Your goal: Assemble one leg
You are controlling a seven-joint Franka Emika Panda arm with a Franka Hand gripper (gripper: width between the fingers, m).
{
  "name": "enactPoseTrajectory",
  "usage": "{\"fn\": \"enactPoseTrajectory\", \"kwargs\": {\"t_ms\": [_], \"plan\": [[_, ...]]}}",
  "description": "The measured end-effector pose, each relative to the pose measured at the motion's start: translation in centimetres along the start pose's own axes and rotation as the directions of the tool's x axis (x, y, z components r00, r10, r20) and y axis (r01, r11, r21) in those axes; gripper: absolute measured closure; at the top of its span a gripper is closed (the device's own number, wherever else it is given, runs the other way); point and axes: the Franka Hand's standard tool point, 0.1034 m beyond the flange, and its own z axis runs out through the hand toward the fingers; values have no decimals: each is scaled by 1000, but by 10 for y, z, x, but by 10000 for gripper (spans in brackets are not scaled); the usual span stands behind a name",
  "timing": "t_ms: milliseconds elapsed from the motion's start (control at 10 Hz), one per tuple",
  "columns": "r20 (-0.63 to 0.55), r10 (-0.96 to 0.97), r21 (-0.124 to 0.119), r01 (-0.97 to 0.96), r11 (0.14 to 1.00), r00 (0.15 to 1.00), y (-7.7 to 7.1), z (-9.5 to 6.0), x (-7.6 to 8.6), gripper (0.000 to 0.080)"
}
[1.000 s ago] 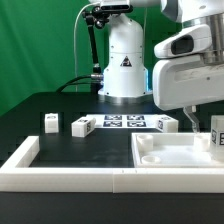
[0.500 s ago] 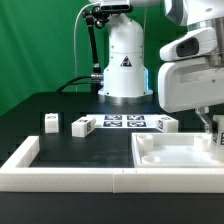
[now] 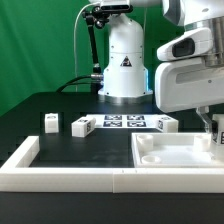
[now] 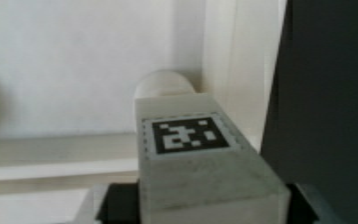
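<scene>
My gripper (image 3: 213, 126) is shut on a leg (image 3: 219, 138), a short white post with a black-and-white tag, at the exterior view's far right. It holds the leg upright over the right end of the large flat white panel (image 3: 172, 152). In the wrist view the leg (image 4: 185, 140) fills the middle between my dark fingers (image 4: 123, 205). Its rounded end sits close to the panel's (image 4: 69, 110) raised edge. Whether the end touches the panel cannot be told. My gripper (image 4: 202, 208) is at the edge of that view.
Three loose legs lie on the black table: one (image 3: 50, 122) at the left, one (image 3: 83, 125) beside it, one (image 3: 165, 124) at the right of the marker board (image 3: 125, 122). A white raised rim (image 3: 25, 158) runs along the front. The robot base (image 3: 125, 60) stands behind.
My gripper has closed on the leg. It has hardly moved.
</scene>
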Motion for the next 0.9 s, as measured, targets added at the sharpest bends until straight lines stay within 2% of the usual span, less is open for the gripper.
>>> {"fn": "enactPoseTrajectory", "kwargs": {"t_ms": [100, 300, 400, 600, 900], "plan": [[0, 25, 0, -25, 1000, 1000, 1, 0, 0, 490], [-13, 275, 9, -275, 961, 961, 2, 2, -2, 496], [-14, 342, 10, -341, 940, 940, 3, 2, -2, 496], [-7, 541, 21, -541, 841, 841, 4, 2, -2, 496], [-5, 754, 16, -754, 657, 657, 2, 4, -3, 496]]}}
